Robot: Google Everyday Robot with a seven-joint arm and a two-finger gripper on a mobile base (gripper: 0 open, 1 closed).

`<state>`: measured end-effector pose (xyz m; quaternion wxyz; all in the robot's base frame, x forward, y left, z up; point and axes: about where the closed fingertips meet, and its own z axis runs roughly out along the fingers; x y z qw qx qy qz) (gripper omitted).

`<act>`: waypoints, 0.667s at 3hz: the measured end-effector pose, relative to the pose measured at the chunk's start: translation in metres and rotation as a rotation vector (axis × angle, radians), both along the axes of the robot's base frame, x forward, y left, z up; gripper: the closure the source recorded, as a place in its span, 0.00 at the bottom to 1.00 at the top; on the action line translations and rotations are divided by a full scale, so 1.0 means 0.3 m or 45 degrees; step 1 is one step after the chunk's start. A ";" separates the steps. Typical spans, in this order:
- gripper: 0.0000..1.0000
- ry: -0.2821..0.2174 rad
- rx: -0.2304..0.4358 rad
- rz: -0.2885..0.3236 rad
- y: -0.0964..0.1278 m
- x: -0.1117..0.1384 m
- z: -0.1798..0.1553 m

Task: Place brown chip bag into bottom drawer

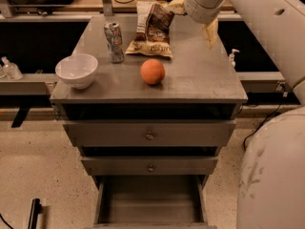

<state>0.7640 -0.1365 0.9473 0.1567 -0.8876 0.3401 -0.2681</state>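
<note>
Position is the whole question in the single camera view. The crinkly, dark brown chip bag with cream-yellow panels (153, 30) lies flat toward the back of the grey metal cabinet top (200, 80). Its long axis runs front to back, leaning slightly right at the far end. The cream-coloured two-finger gripper (198, 15) hangs over the back right part of the top, so the bag lies to the claw's left and a little nearer the front. The bag's far right corner is just beside the claw; whether they touch I cannot tell, but the claw is open. It plainly grips nothing yet.

A silver drink can (114, 42) stands just left of the bag, and a round orange ball (152, 71) sits in front of it, near but apart. The wide shallow grey bottom drawer (150, 199) is pulled out, far below. I judge the next move to be a short reach leftward onto the bag.
</note>
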 end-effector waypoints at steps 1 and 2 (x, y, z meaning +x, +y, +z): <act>0.00 0.001 0.000 0.000 0.001 0.000 -0.002; 0.00 -0.037 -0.029 0.104 0.018 0.014 0.013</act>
